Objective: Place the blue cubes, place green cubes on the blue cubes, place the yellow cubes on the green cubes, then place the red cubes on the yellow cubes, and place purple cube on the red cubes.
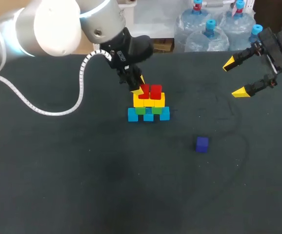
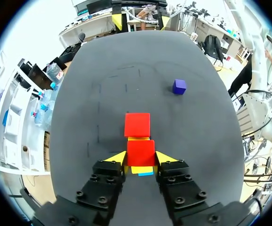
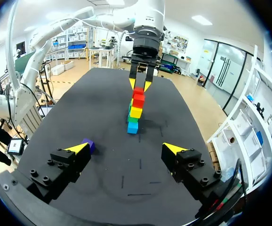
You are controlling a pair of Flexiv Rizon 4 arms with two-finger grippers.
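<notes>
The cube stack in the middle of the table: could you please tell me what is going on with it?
The left gripper is shut on a red cube at the top of the stack, beside the second red cube. Under them lie yellow cubes, green cubes and blue cubes. The purple cube lies alone on the table, and the right gripper hangs open, away from the stack.

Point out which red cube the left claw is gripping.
The near red cube, pinched between the yellow tips of the left claw; the far red cube sits free just ahead.
</notes>
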